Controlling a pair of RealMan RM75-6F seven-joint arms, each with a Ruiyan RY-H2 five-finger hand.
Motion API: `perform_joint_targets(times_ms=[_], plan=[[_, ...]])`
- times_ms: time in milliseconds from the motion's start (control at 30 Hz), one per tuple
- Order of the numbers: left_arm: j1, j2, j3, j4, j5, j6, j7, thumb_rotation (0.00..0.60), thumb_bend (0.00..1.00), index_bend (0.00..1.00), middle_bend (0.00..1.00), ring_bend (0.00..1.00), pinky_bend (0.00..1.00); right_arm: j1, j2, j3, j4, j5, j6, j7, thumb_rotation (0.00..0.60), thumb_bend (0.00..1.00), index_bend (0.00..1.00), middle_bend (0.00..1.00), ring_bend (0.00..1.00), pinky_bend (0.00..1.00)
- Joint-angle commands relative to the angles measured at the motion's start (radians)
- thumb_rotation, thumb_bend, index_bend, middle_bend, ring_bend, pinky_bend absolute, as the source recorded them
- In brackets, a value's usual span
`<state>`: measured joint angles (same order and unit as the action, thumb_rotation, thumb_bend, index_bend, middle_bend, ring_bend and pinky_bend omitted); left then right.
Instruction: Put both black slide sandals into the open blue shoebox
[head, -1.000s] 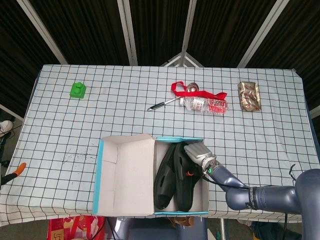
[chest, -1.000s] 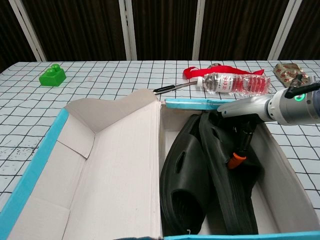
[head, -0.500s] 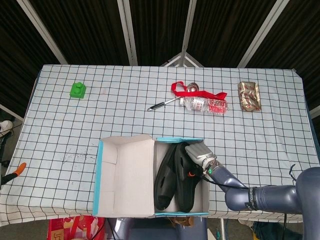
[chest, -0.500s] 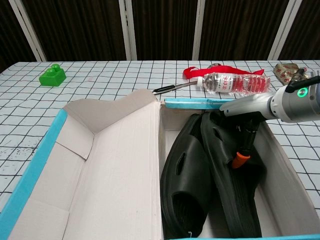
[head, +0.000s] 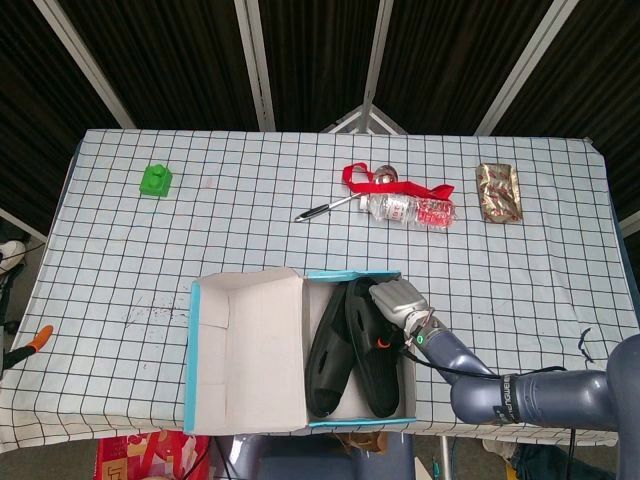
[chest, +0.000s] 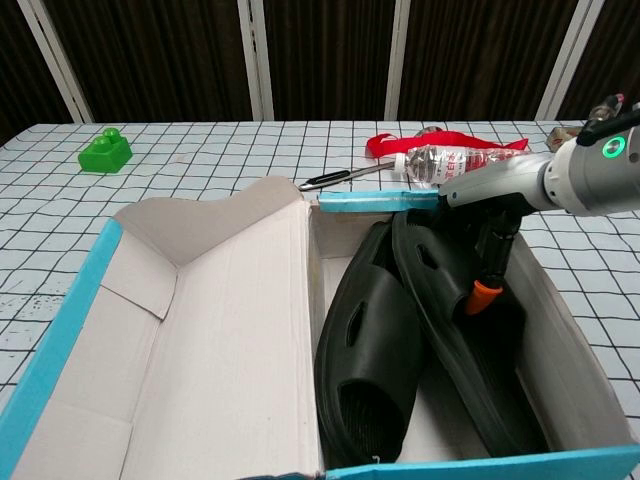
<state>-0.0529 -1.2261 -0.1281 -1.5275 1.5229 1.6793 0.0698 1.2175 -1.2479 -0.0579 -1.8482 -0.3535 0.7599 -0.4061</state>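
The open blue shoebox (head: 196, 350) (chest: 200, 340) stands at the table's near edge with its lid folded out to the left. Both black slide sandals lie in its right half. The left sandal (head: 328, 358) (chest: 365, 350) lies along the divider. The right sandal (head: 380, 372) (chest: 475, 375) leans tilted toward the box's right wall. My right hand (head: 398, 305) (chest: 495, 225) reaches into the box from the right and grips the far end of the right sandal, with an orange-tipped finger (chest: 483, 297) pointing down on it. My left hand is almost out of sight.
Beyond the box lie a ladle (head: 322, 210), a water bottle (head: 410, 209) with a red ribbon (head: 385, 185), and a gold packet (head: 498, 192). A green block (head: 155, 180) sits far left. An orange-tipped finger of my left hand shows at the left edge.
The box has slid a little to the left and its right end has turned. My right hand has risen slightly with the right sandal's far end, and its near end has swung to the right.
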Motion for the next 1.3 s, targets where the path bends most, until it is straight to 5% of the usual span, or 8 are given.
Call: perform_joint_targets(times_ms=[33, 533, 833, 1300], plan=[[0.0, 0.001, 0.001, -0.001, 0.001, 0.0, -0.001, 0.6, 0.08, 0.14, 0.0, 0.0, 0.1, 0.023, 0.021, -0.007, -0.02, 0.034, -0.016, -0.018, 0.6, 0.24, 0.08, 0.06, 0.1, 0.17], [0.001, 0.005, 0.004, -0.006, 0.005, 0.0, -0.004, 0.6, 0.08, 0.14, 0.0, 0.0, 0.1, 0.174, 0.155, -0.058, -0.079, 0.229, -0.174, -0.034, 0.6, 0.24, 0.03, 0.06, 0.1, 0.15], [0.002, 0.006, 0.005, -0.009, 0.003, -0.003, -0.004, 0.6, 0.08, 0.14, 0.0, 0.0, 0.1, 0.213, 0.232, -0.071, -0.082, 0.229, -0.266, 0.028, 0.6, 0.24, 0.08, 0.18, 0.28, 0.15], [0.003, 0.012, 0.005, -0.015, 0.001, -0.004, -0.005, 0.6, 0.08, 0.14, 0.0, 0.0, 0.1, 0.248, 0.298, -0.102, -0.069, 0.175, -0.401, 0.147, 0.6, 0.24, 0.05, 0.17, 0.22, 0.15]])
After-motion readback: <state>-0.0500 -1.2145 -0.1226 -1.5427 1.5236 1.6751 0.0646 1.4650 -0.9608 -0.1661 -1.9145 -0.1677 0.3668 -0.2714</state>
